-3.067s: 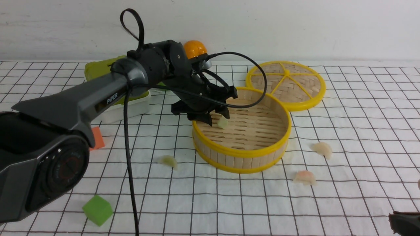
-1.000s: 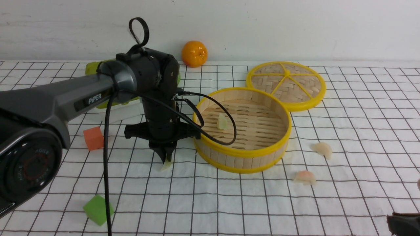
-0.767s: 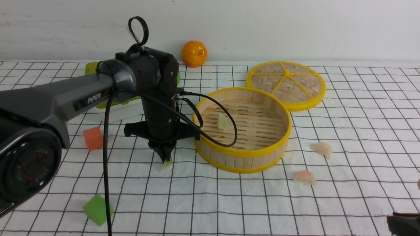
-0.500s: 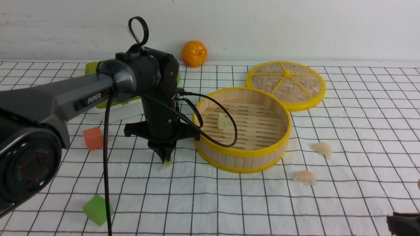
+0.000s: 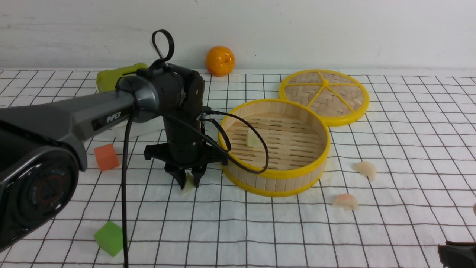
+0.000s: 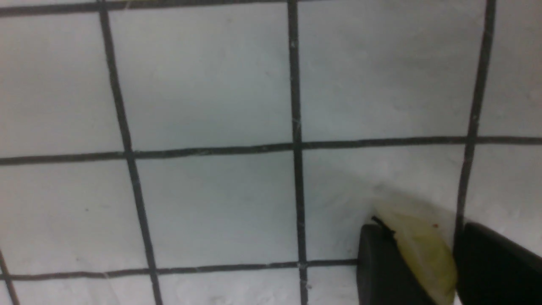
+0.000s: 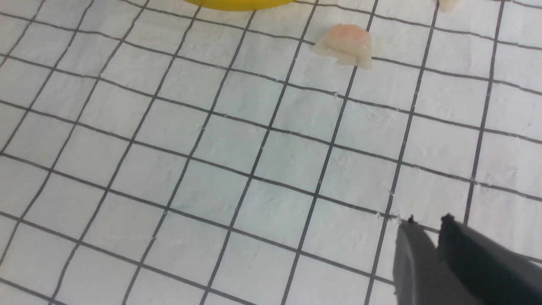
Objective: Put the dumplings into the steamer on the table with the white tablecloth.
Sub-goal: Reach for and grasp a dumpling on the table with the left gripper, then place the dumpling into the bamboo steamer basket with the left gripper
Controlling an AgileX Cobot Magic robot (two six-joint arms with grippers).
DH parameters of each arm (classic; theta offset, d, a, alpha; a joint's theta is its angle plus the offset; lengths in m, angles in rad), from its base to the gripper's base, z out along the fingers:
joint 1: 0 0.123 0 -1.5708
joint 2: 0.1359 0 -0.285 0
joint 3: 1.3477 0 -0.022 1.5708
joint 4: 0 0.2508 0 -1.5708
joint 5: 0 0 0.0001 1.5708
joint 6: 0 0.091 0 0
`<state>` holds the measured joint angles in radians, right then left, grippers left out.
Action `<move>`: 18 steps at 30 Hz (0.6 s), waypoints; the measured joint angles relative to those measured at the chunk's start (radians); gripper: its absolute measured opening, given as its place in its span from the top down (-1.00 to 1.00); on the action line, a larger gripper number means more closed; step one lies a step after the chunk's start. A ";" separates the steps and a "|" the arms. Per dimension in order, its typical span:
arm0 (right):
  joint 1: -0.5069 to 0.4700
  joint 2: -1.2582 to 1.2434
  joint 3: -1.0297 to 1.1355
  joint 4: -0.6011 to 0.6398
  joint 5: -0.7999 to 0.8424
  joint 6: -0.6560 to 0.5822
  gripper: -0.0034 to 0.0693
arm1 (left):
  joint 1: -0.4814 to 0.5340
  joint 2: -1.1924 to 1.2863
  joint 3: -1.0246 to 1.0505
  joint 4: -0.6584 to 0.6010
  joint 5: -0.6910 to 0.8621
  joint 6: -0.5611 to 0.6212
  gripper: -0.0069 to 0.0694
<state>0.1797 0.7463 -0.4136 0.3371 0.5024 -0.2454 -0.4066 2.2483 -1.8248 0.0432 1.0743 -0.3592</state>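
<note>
My left gripper (image 5: 189, 182) points straight down at the white tablecloth (image 5: 260, 230), just left of the steamer (image 5: 275, 174). It is open, and its two fingers straddle a pale green dumpling (image 5: 188, 183) that lies on the cloth. In the left wrist view that dumpling (image 6: 419, 250) fills the gap between the dark fingers (image 6: 381, 262). A second green dumpling (image 5: 252, 139) rests on the steamer's slatted floor. Two pink dumplings (image 5: 365, 169) (image 5: 345, 201) lie on the cloth right of the steamer. My right gripper (image 7: 427, 221) hangs low at the near right, slightly open and empty, well short of a pink dumpling (image 7: 345, 44).
The woven lid (image 5: 324, 95) lies by the steamer's far right rim. An orange (image 5: 220, 60) sits at the back wall. A green-lidded box (image 5: 115, 78), an orange cube (image 5: 105, 156) and a green cube (image 5: 110, 238) stand on the left side.
The left gripper came out of the steamer, leaving one green dumpling inside, and dropped beside it. Within the last second its shut fingers spread apart around the other green dumpling. The right arm is still.
</note>
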 joint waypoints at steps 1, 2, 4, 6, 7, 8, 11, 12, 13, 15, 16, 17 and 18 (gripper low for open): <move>0.000 0.000 0.000 0.000 0.000 0.000 0.67 | 0.000 -0.001 -0.001 0.002 0.007 0.004 0.42; 0.000 0.000 0.000 0.000 0.000 0.000 0.67 | 0.000 -0.001 -0.001 0.002 0.008 0.004 0.42; 0.000 0.000 0.000 0.000 0.000 0.000 0.67 | 0.000 -0.008 -0.009 0.002 0.031 0.018 0.43; 0.000 0.000 0.000 0.000 0.000 0.000 0.67 | 0.000 -0.033 -0.046 0.001 0.080 0.042 0.43; 0.000 0.000 0.000 0.000 -0.001 0.000 0.67 | 0.000 -0.053 -0.072 -0.006 0.092 0.047 0.43; 0.000 0.000 0.000 0.000 -0.001 0.000 0.67 | 0.000 -0.068 -0.104 -0.016 0.102 0.050 0.43; 0.000 0.000 0.000 0.000 -0.005 0.000 0.67 | -0.001 -0.117 -0.210 -0.106 0.117 0.069 0.43; 0.000 0.000 0.000 0.000 -0.007 0.000 0.67 | -0.003 -0.121 -0.226 -0.132 0.117 0.072 0.43; 0.000 0.000 0.000 0.000 -0.009 0.000 0.67 | -0.006 -0.126 -0.256 -0.165 0.115 0.087 0.43; 0.000 0.000 0.000 0.000 -0.012 0.000 0.67 | -0.042 -0.119 -0.329 -0.227 0.073 0.112 0.43; 0.000 0.000 0.000 0.000 -0.012 0.000 0.66 | -0.057 -0.110 -0.340 -0.230 0.055 0.112 0.43; 0.000 0.000 0.000 0.000 -0.013 0.000 0.66 | -0.073 -0.100 -0.348 -0.228 0.033 0.110 0.43; 0.000 0.000 0.000 0.000 -0.013 0.000 0.66 | -0.095 -0.072 -0.354 -0.209 0.000 0.095 0.43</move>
<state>0.1797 0.7463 -0.4136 0.3371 0.4894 -0.2454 -0.5019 2.1765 -2.1792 -0.1659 1.0746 -0.2643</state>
